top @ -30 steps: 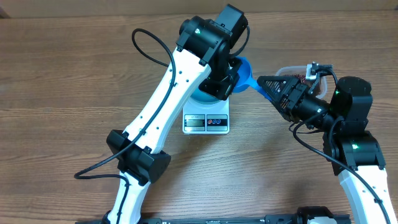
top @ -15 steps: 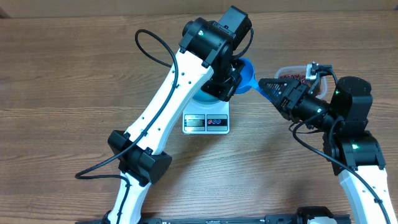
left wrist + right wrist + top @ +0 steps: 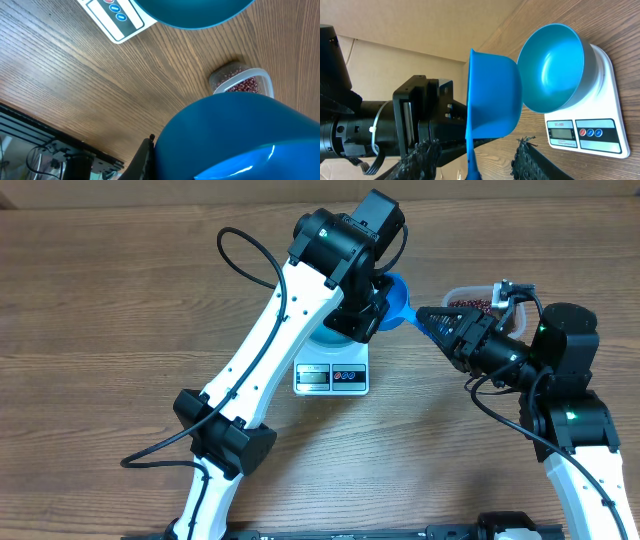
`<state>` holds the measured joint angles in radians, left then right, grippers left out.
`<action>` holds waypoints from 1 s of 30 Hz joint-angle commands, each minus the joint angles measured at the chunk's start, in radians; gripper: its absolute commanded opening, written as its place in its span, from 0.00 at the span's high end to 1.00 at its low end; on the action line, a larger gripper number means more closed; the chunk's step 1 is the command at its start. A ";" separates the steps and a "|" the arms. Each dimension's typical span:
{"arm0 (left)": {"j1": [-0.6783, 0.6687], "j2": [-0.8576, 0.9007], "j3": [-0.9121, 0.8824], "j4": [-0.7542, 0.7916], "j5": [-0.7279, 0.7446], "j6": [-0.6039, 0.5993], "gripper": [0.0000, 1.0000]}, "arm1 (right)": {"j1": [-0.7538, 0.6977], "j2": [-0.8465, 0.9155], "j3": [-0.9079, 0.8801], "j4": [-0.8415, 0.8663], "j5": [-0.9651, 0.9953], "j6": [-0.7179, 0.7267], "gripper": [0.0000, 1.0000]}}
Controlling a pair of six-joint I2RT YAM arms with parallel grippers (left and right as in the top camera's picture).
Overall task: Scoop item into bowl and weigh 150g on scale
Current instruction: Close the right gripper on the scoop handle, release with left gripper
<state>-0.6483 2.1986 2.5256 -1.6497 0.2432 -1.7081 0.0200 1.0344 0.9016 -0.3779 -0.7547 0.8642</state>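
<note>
From overhead, the blue scoop (image 3: 398,298) is seen held in the air between the two arms. Its long axis runs from 11 o'clock down to 5 o'clock, and the handle points at the right gripper (image 3: 432,320). The left gripper (image 3: 380,295) is pressed against the cup from 9 o'clock. The blue bowl (image 3: 322,338) is set on the scale (image 3: 333,372) at 7 o'clock of the scoop. The beans (image 3: 472,304) lie in the clear tub (image 3: 480,292) at 3 o'clock, nearer the right arm.

In the left wrist view, the lower right of the frame is filled by the scoop's cup (image 3: 240,140), with the tabletop (image 3: 75,90) beyond. The left gripper is closed, and the cup is judged to be pinched by it, though the contact is hidden.

In the right wrist view, the handle is seen passing between the right gripper's fingers (image 3: 427,155), which stand apart on either side with gaps showing. The bowl (image 3: 552,70) is seen to be empty.
</note>
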 commanded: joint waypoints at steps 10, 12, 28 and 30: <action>-0.016 0.005 0.023 0.001 -0.014 -0.095 0.96 | -0.005 -0.001 0.019 0.006 0.013 0.000 0.52; -0.018 0.005 0.023 0.001 -0.014 -0.095 0.96 | -0.005 -0.001 0.019 0.006 0.019 0.001 0.54; -0.027 0.005 0.023 -0.002 -0.014 -0.095 0.96 | -0.005 -0.001 0.019 0.007 0.058 0.000 0.62; -0.027 0.005 0.023 -0.002 -0.014 -0.095 0.96 | -0.005 -0.001 0.019 0.007 0.058 0.000 0.65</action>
<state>-0.6647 2.1986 2.5256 -1.6501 0.2428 -1.7821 0.0204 1.0344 0.9016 -0.3771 -0.7128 0.8631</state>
